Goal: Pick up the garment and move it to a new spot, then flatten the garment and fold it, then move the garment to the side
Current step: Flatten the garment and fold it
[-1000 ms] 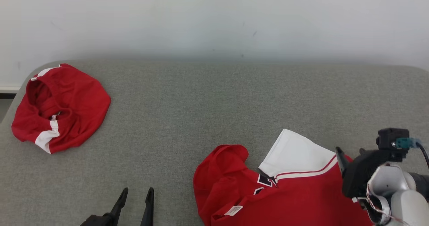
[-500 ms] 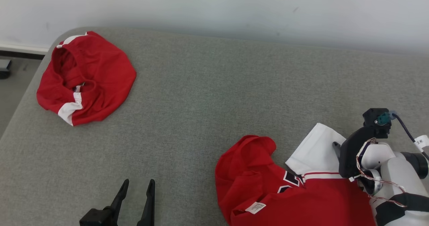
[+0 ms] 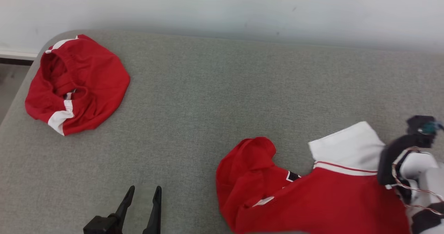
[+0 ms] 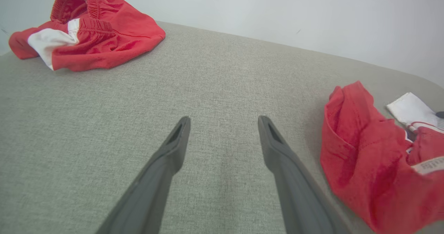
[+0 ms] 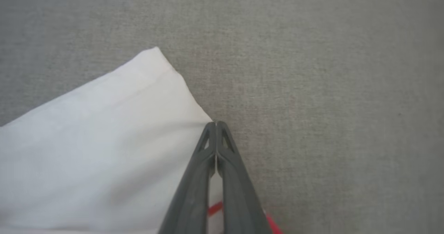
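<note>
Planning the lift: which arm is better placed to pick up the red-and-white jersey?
Right. The right pincer is shut on the white sleeve of the jersey; the left pincer hangs open over the grey surface, away from the cloth.

A worktop (image 3: 215, 98) covered in grey woven cloth spreads ahead of the left end effector (image 3: 144, 189) and away to both its sides. Far ahead of it the worktop meets a pale off-white wall (image 3: 222, 8) with a few small dark specks. Ahead and to the left the worktop's far corner is rounded; beyond it a white skirting board (image 3: 17, 54) runs along the wall's foot above a dark strip, with grey floor (image 3: 7, 85) below. The light is soft and even, with a faint shadow where worktop meets wall
</note>
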